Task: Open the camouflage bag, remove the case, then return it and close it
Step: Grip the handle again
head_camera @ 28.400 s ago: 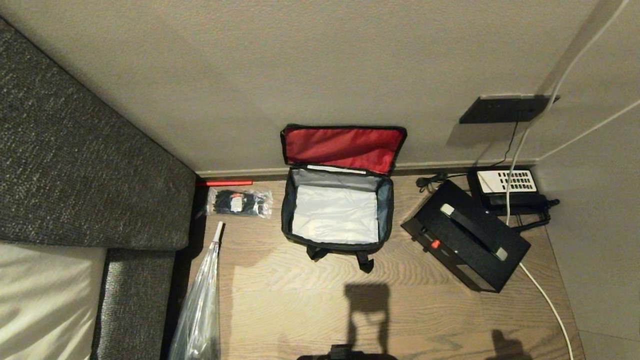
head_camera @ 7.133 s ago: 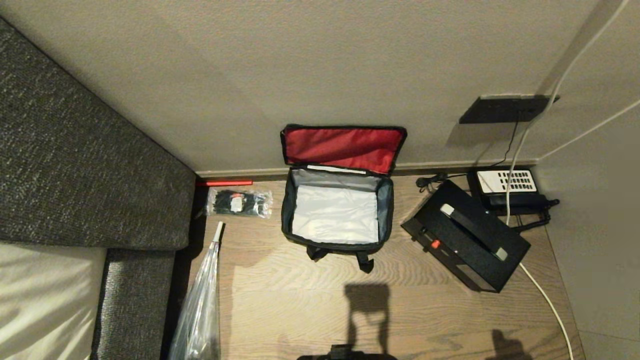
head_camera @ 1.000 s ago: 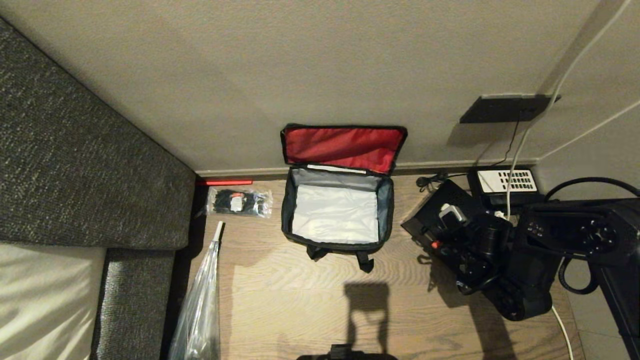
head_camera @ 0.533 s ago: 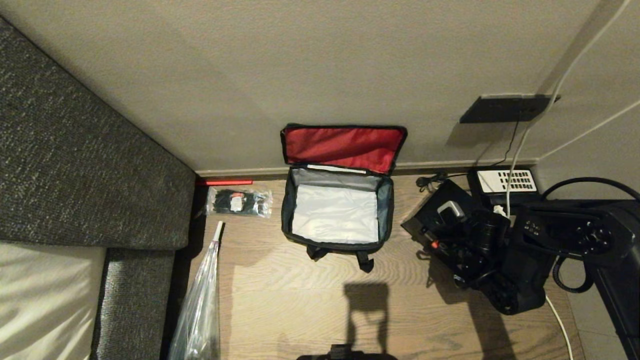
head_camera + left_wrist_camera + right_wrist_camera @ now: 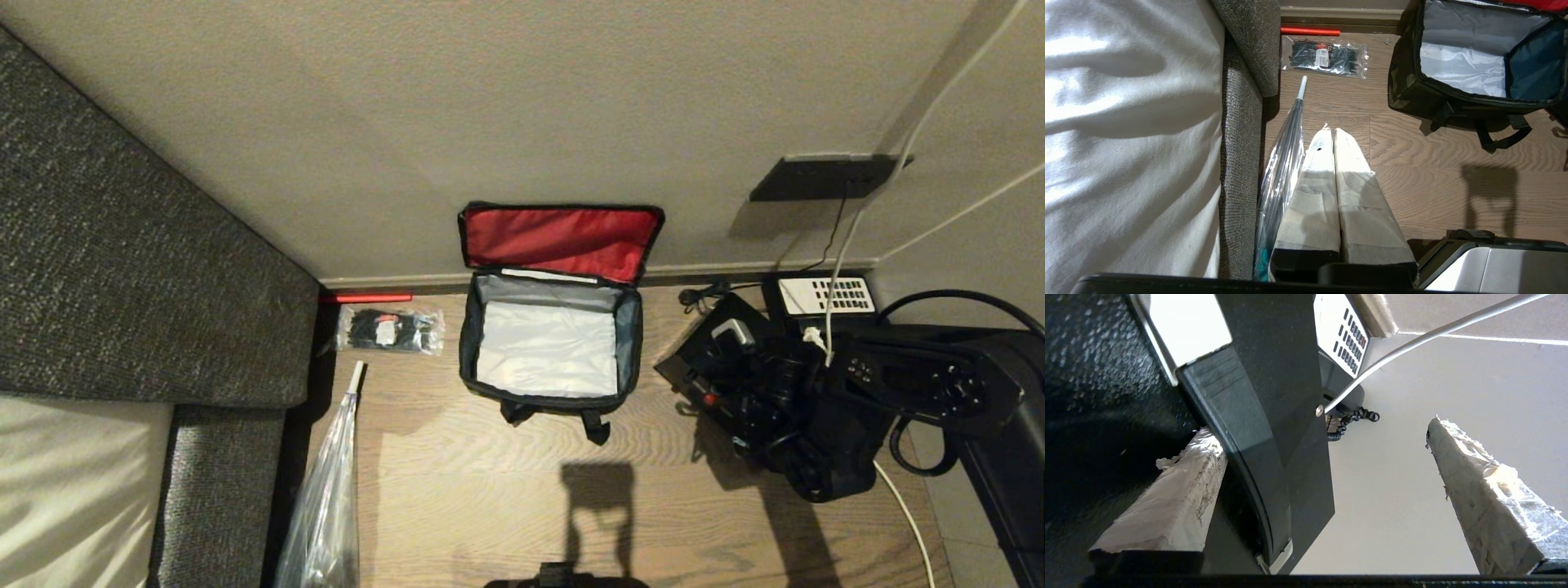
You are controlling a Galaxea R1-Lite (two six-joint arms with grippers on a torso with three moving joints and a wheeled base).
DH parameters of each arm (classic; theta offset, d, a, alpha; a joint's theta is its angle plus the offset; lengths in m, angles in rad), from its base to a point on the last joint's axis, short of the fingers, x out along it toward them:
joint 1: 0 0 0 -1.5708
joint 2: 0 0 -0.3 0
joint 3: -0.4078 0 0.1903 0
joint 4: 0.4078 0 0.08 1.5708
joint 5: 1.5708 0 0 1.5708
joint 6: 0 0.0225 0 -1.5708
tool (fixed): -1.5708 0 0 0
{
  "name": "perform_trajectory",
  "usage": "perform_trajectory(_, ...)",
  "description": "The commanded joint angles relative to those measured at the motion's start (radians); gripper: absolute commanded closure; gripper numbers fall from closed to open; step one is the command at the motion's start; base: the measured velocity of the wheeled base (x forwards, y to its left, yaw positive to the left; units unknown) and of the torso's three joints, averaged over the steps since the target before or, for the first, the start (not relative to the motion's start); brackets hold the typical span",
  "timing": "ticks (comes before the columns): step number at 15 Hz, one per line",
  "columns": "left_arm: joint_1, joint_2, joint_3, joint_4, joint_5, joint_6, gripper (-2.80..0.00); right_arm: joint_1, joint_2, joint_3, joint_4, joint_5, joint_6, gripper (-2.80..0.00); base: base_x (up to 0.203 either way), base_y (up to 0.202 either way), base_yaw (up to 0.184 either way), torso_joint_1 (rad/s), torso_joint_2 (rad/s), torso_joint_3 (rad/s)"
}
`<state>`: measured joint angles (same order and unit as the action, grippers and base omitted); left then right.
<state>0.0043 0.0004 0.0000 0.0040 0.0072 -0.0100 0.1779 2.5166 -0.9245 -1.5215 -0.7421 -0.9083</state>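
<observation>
The camouflage bag [image 5: 551, 343] stands open on the wood floor against the wall, red lid [image 5: 562, 241] leaning back, grey-white inside bare. It also shows in the left wrist view [image 5: 1412, 81]. The black case [image 5: 698, 355] lies to its right, mostly hidden under my right arm. My right gripper [image 5: 1323, 428] is open wide astride the case's black handle [image 5: 1237, 416]. One taped finger [image 5: 1180, 490] sits between handle and case body [image 5: 1094, 375]; the other [image 5: 1486, 490] hangs free beyond the case's edge. My left gripper [image 5: 1331, 132] is shut and parked low near the sofa.
A black telephone with a white keypad [image 5: 820, 296] sits just behind the case, a white cable [image 5: 849, 237] hanging past it. A grey sofa [image 5: 122, 269] fills the left side. A packet of black ties [image 5: 390, 330] and a plastic-wrapped stick [image 5: 326, 506] lie left of the bag.
Over the last second my right arm has slid a little left and farther onto the case, covering more of its handle. The gripper has stayed open. Bag and case have not moved.
</observation>
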Motion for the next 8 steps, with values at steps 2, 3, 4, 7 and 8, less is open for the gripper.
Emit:
perform_trajectory(2,0.000,-0.002,0.003,0.001,0.000,-0.001,0.00,-0.003,0.041,-0.012,-0.009,-0.009,-0.016,-2.80,0.000,0.000,0.000,0.000,0.00,0.000)
perform_trajectory(3,0.001,-0.002,0.003,0.001,0.000,0.000,0.00,-0.004,0.054,-0.013,-0.009,-0.020,-0.026,-2.80,0.000,0.000,0.000,0.000,0.00,0.000)
perform_trajectory(4,0.001,-0.002,0.003,0.000,0.000,0.000,0.00,-0.004,0.061,-0.011,-0.009,-0.032,-0.031,-2.80,0.000,0.000,0.000,0.000,0.00,0.000)
perform_trajectory(7,0.000,-0.002,0.003,0.000,0.000,0.000,0.00,-0.003,0.079,-0.003,-0.009,-0.050,-0.032,-2.80,0.000,0.000,0.000,0.000,0.00,0.000)
perform_trajectory(8,0.000,-0.002,0.003,0.001,0.000,-0.001,0.00,-0.003,0.088,-0.003,-0.009,-0.061,-0.033,-2.80,0.000,0.000,0.000,0.000,0.00,0.000)
